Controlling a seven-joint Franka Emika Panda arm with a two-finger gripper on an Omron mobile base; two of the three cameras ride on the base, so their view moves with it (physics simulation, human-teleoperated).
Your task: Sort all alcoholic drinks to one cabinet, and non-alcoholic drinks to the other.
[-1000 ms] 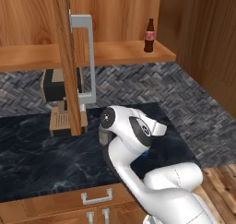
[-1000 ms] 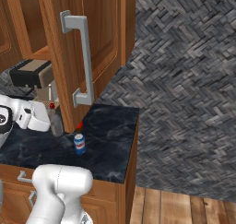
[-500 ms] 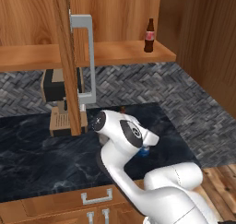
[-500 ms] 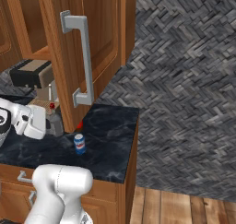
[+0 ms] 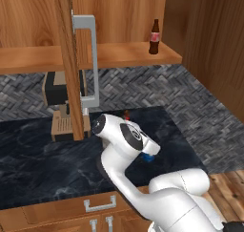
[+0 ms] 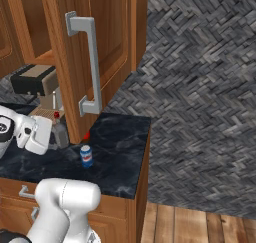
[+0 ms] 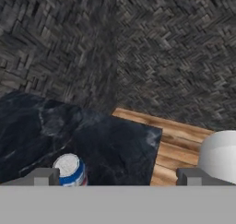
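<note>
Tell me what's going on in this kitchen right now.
A white robot arm is sorting drinks into cabinets. Its open gripper hangs empty over the dark counter, near the blue soda can. A cola bottle already stands on the cabinet shelf; a clear liquor bottle waits on the counter.

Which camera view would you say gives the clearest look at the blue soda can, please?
The right base view: the blue soda can stands unobstructed on the dark counter. The hand view crops its lower part; the left base view shows a blue sliver behind the arm.
</note>
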